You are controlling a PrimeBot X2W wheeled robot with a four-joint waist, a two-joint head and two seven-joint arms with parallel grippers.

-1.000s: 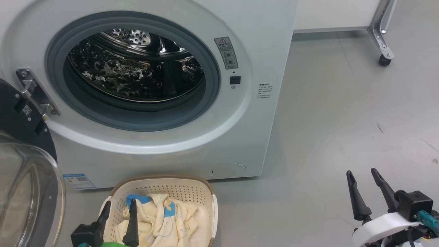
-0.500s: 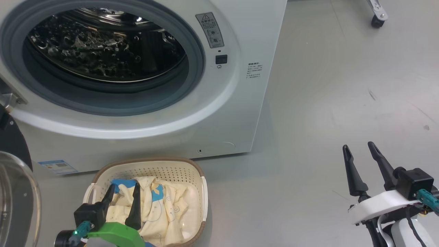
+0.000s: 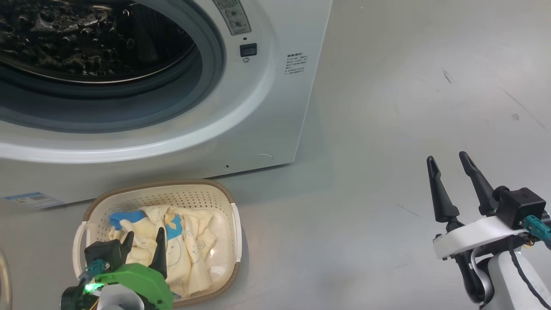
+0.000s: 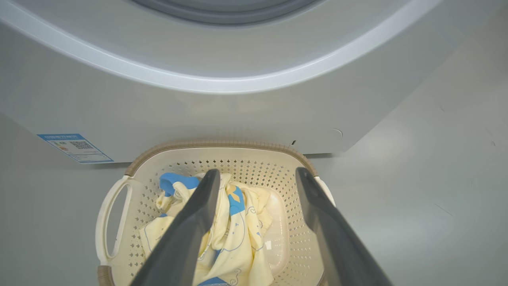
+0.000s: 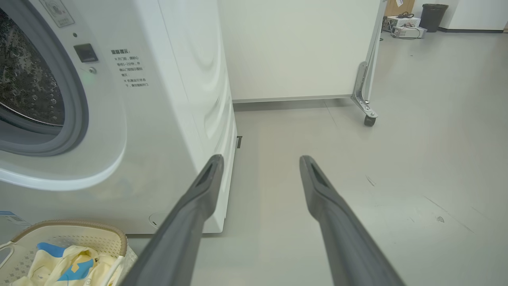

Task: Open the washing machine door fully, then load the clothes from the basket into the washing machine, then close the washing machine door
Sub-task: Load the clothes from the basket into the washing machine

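The washing machine [image 3: 275, 107] is white and stands open, its steel drum [image 3: 86, 38] bare behind the grey seal. Only a sliver of the washing machine door [image 3: 3, 280] shows at the lower left edge. The cream basket [image 3: 202, 189] sits on the floor before the machine with the clothes [image 3: 189, 241], cream with blue trim, piled inside. My left gripper [image 3: 145, 234] hangs open well above the pile, its fingers not yet around the clothes [image 4: 238, 230] inside the basket [image 4: 222, 145]. Far to the right, my right gripper [image 3: 447, 157] is open over bare floor, holding nothing.
A blue label [image 3: 32, 200] is stuck low on the machine's front. Right of the machine a white panel stands on a metal leg with a caster wheel [image 5: 370, 119]. A dark bin [image 5: 433, 16] stands far back. Grey floor stretches right of the basket.
The head camera has tilted down and turned right, sliding machine and basket up and left. My left gripper has come lower over the clothes. Both grippers stay open.
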